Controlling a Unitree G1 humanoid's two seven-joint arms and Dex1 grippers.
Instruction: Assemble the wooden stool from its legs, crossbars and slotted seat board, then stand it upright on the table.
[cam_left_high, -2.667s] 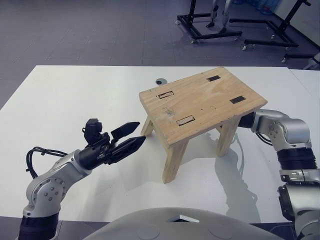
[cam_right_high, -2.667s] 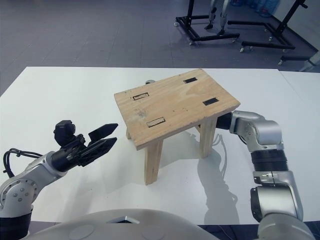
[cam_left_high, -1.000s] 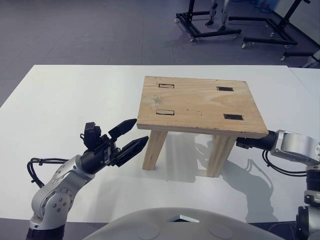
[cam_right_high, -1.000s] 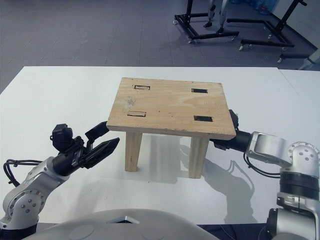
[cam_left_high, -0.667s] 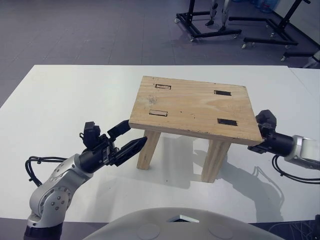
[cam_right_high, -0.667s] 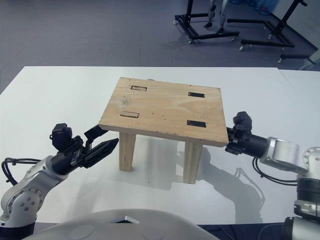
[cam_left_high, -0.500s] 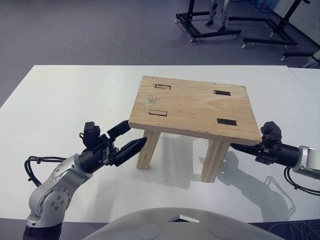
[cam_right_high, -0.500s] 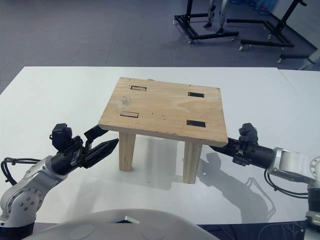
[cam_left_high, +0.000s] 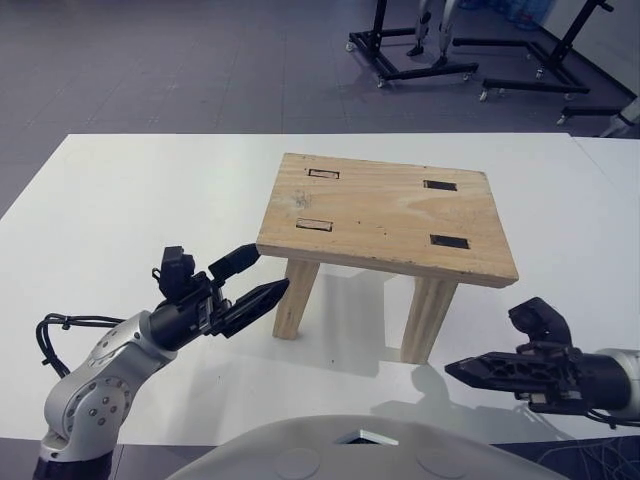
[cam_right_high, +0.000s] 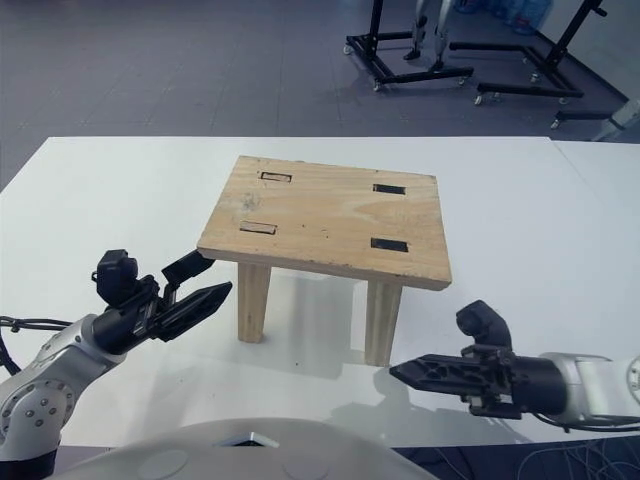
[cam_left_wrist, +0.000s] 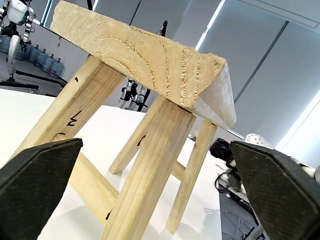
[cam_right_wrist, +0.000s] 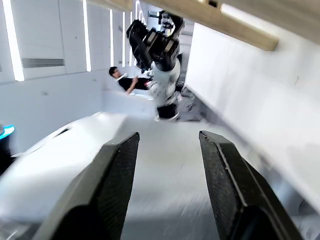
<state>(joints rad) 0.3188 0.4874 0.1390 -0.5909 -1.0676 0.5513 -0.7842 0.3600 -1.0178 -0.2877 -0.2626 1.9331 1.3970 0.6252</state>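
Stool: the wooden stool (cam_left_high: 385, 215) stood upright on all four legs, about mid-table and a little right of centre.
Seat board: the slotted seat board (cam_right_high: 330, 215) lay level on top, four dark slots showing and one long edge facing the robot.
Legs: the near-left leg (cam_left_high: 295, 298) and near-right leg (cam_left_high: 425, 318) rested on the table and splayed slightly outward; the gap between them was open.
Crossbar: in the left wrist view a crossbar (cam_left_wrist: 92, 182) ran low between two legs.
Left gripper: the left gripper (cam_left_high: 268, 270) hung level with the seat's near-left corner, fingers spread apart and gripping nothing. Its upper fingertip was close under that corner and its lower one pointed at the near-left leg; the wrist view showed both clear of the wood.
Right gripper: the right gripper (cam_left_high: 452, 368) sat low near the table's front edge, in front of the near-right leg and apart from it. Its fingers (cam_right_wrist: 115, 180) were parted with nothing between them.
Table: the white table (cam_left_high: 120, 200) lay bare to the left of the stool, to its right, and in a narrower strip behind it up to the far edge.
Beyond the far edge: there was grey floor, with black wheeled frames (cam_left_high: 470, 45) well apart from the table.
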